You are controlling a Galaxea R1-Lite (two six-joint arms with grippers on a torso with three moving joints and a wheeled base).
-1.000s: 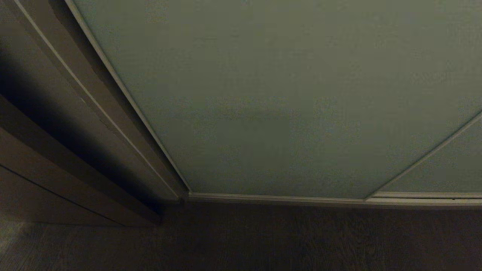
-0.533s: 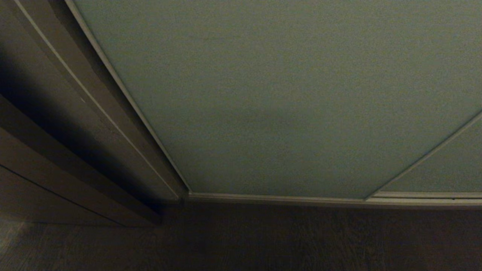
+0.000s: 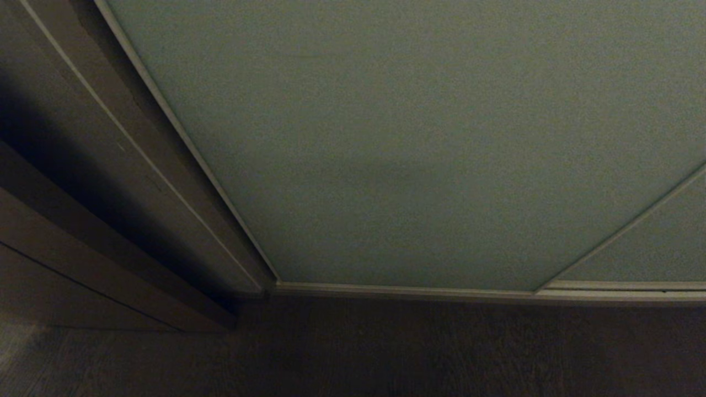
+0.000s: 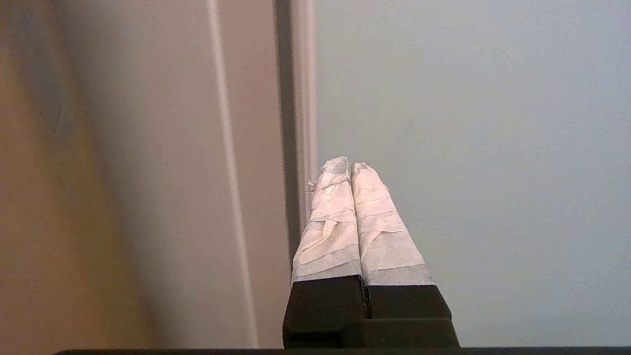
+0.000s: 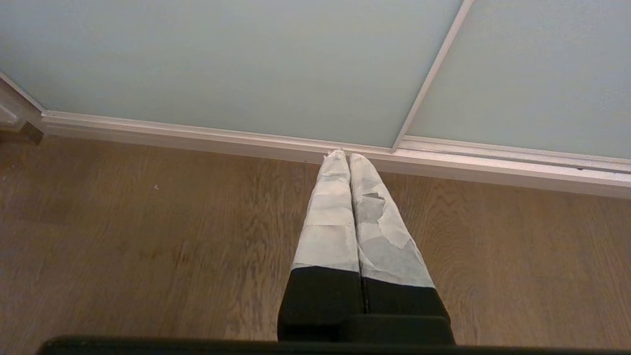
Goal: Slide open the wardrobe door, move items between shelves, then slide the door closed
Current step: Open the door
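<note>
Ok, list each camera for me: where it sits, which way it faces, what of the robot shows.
Head view: high on the robot, aimed forward and down at the sliding wardrobe door and dark floor; no robot part shows.
Left wrist view: behind the shut left pincer, facing the door's framed edge.
Right wrist view: behind the shut right pincer, facing the wooden floor and bottom rail.
Shared: all three show the door.

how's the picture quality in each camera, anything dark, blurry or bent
Head view: dim, and the sliding wardrobe door frame bows. Left wrist view: bright, the brown side panel smeared, the left hand sharp. Right wrist view: bright and crisp on the wooden floor.
</note>
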